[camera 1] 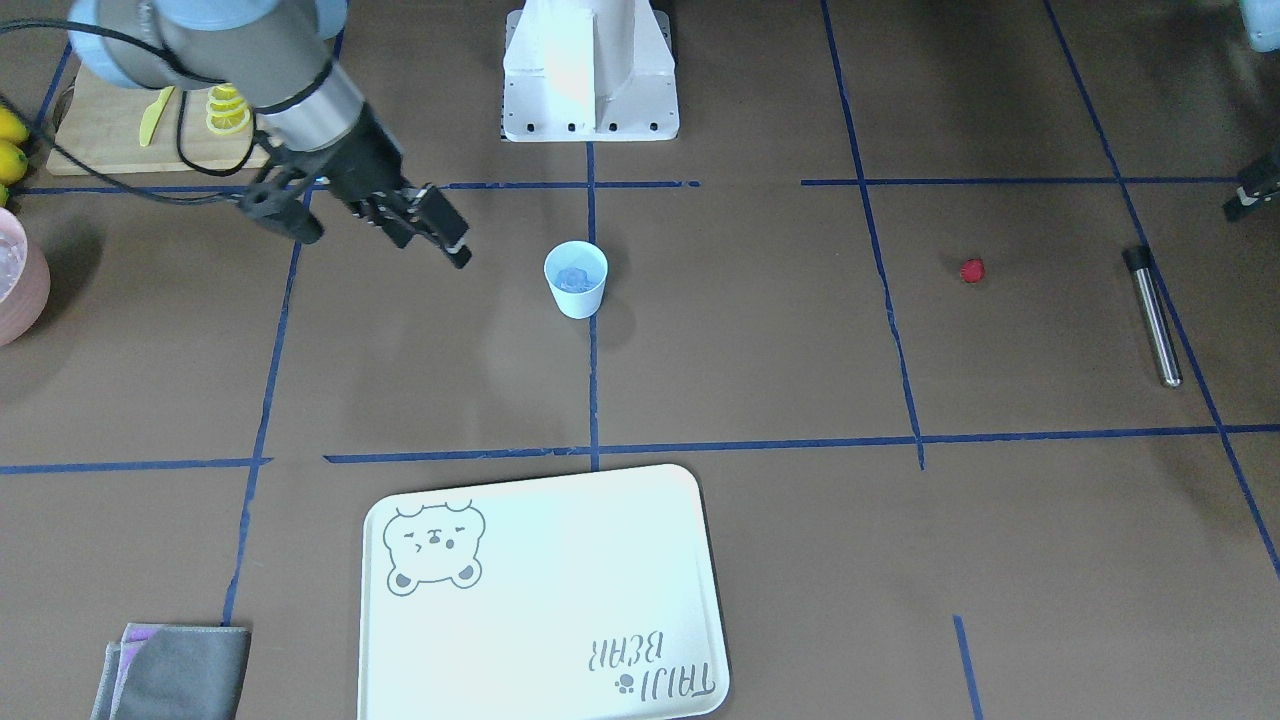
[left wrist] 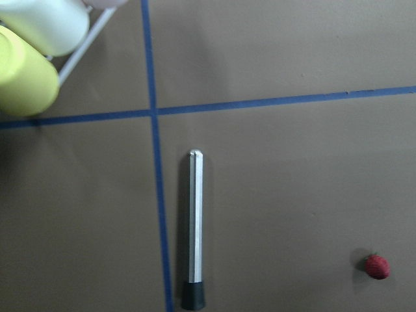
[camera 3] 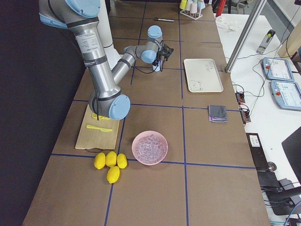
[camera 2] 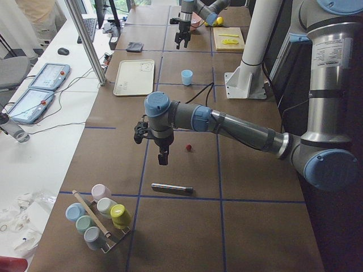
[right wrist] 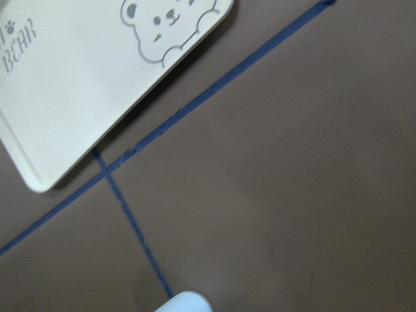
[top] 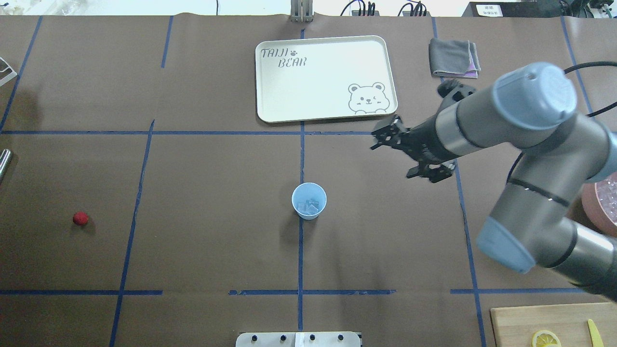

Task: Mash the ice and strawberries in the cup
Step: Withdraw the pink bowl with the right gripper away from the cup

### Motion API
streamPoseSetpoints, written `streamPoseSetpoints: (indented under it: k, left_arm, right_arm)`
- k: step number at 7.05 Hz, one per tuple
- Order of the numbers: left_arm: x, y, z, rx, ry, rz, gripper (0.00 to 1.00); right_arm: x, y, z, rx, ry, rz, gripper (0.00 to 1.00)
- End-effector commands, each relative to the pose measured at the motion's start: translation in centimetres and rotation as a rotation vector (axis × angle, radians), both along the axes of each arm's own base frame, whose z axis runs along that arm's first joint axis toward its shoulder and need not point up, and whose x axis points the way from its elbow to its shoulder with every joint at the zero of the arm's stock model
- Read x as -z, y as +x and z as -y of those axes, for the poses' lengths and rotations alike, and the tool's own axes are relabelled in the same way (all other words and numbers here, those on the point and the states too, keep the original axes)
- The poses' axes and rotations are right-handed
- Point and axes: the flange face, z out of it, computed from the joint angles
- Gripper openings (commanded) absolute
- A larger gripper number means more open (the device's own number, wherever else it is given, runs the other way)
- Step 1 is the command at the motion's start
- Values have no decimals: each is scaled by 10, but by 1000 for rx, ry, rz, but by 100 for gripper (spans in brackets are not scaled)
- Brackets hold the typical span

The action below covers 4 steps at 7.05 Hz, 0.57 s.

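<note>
Right gripper (top: pixel 391 160) hangs open near the cup (top: pixel 309 201); left gripper (camera 2: pixel 163 158), also open, should pinch the strawberry (top: pixel 80 218) lightly from above.

- You are looking at two arms: grey metal tubes are running between round joints, each wearing a pale blue cap (top: pixel 535 89), as on the right arm (top: pixel 462 130).
- A black cable (camera 1: pixel 180 130) is hanging beside its wrist.
- Its end effector (top: pixel 393 156) is showing black bare linkage bars.
- The left arm (camera 2: pixel 238 127) is carrying a printed label (camera 2: pixel 328 56).
- The white pedestal (camera 1: pixel 590 70) is showing dark screws (camera 1: pixel 572 127).
</note>
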Motion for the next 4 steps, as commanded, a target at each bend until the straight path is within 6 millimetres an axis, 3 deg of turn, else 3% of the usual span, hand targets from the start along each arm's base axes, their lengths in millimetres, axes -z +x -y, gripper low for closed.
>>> streamPoseSetpoints:
  k: [1, 2, 3, 4]
  left_arm:
    - [8, 84, -12, -22, -34, -27, 100]
    - [9, 109, -21, 4, -81, -38, 100]
    - [15, 160, -41, 21, -107, -47, 100]
    - [3, 182, -60, 43, -55, -30, 100]
  right_arm:
    - [-92, 123, 13, 84, 89, -71, 100]
    - [-119, 158, 11, 120, 134, -86, 100]
    - [-135, 180, 7, 132, 154, -91, 100]
    - [-137, 183, 6, 130, 154, -93, 100]
